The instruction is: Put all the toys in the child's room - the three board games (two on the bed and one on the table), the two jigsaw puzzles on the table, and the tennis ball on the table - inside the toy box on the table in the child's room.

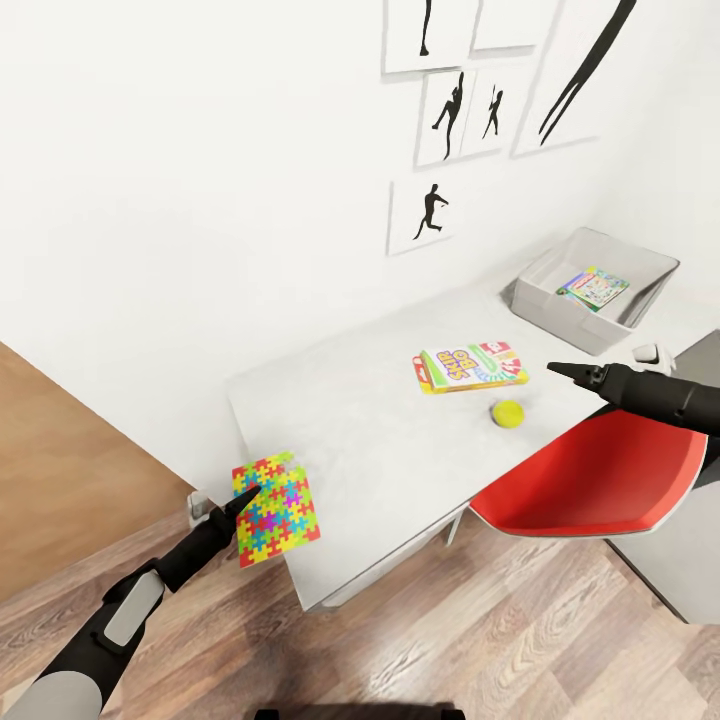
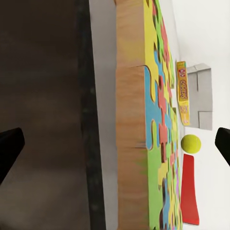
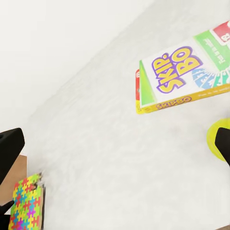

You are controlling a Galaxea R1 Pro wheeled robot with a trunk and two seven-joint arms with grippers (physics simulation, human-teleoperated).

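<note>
The left gripper (image 1: pixel 243 497), jaws spread wide, sits at the jigsaw puzzle (image 1: pixel 274 509) overhanging the table (image 1: pixel 370 440) corner at seven o'clock. It should straddle that free edge squarely before closing. The right gripper (image 1: pixel 556 369) hovers empty, jaws apart, near the tennis ball (image 1: pixel 508 413).

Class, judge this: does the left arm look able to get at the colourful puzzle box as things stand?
Probably yes. The left gripper is open at the puzzle box, which overhangs the table corner, and nothing stands between them.

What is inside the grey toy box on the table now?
In the toy box lies one flat printed box with green and blue edges. Its print is too small to read, and what lies beneath it is covered.
</note>
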